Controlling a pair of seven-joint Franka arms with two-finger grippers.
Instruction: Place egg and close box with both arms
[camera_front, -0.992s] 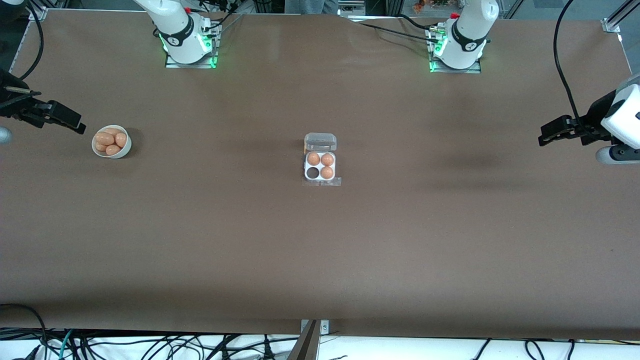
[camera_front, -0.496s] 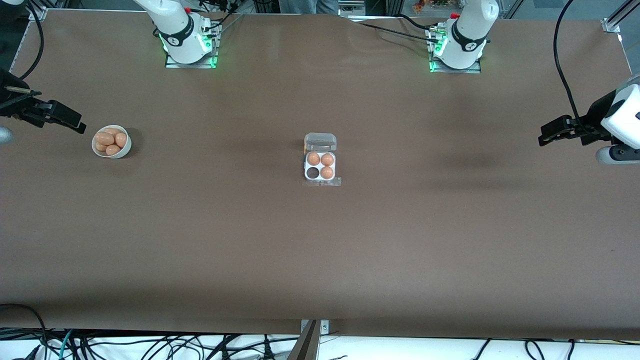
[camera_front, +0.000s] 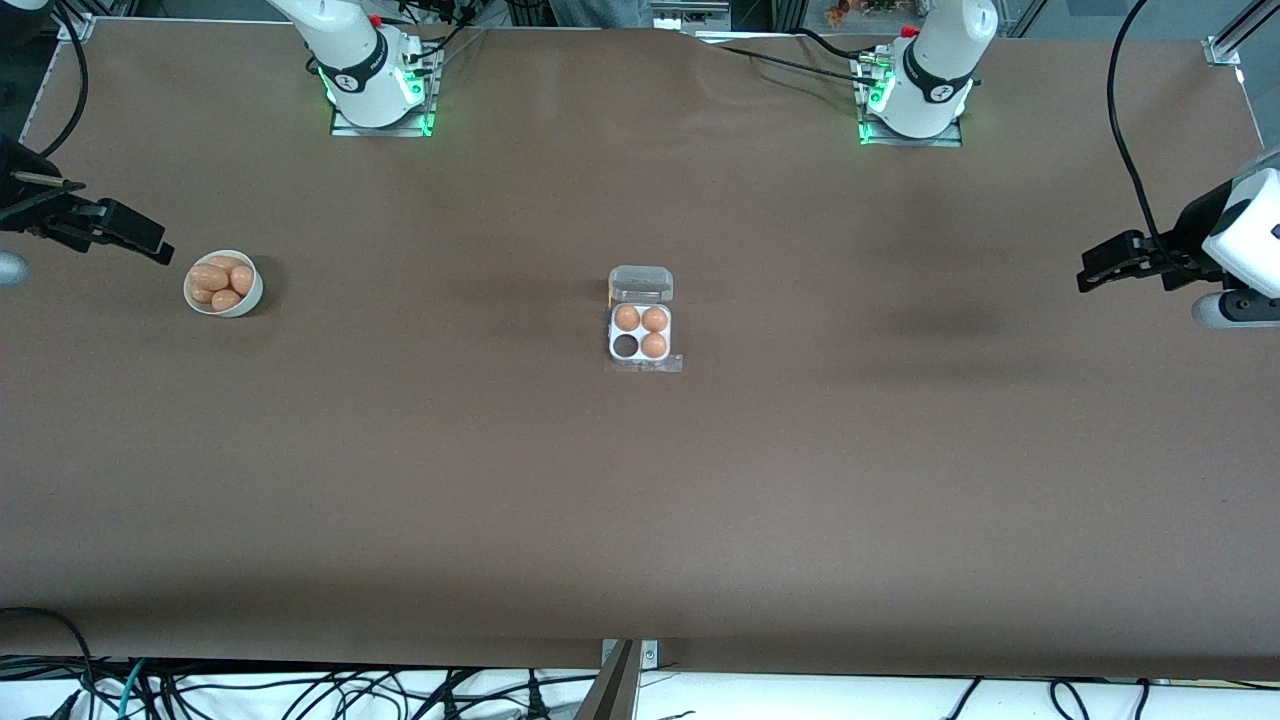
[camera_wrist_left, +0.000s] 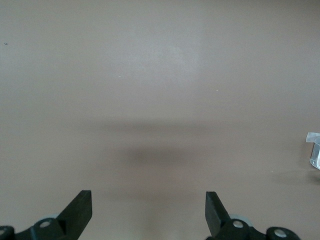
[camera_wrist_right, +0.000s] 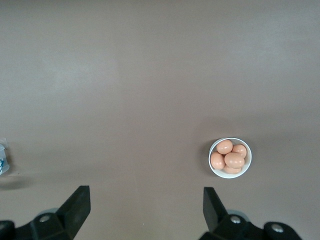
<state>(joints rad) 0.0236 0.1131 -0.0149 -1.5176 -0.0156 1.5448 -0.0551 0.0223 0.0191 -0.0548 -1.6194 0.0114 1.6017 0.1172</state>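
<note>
Front view: left gripper (camera_front: 1085, 276) and right gripper (camera_front: 160, 252) hover (fingers spread, empty) over table ends.

Only two things stand on the desk (camera_front: 640, 500): the open box (camera_front: 641, 330) at mid-desk and the bowl of eggs (camera_front: 223, 284) near the right arm's end. Broad bare surface lies between them and toward every edge.

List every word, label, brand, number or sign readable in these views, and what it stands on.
None can be read.
Round dark marks on both arm bases: too small to read.
Box, bowl, eggs, table: no text shows.
</note>
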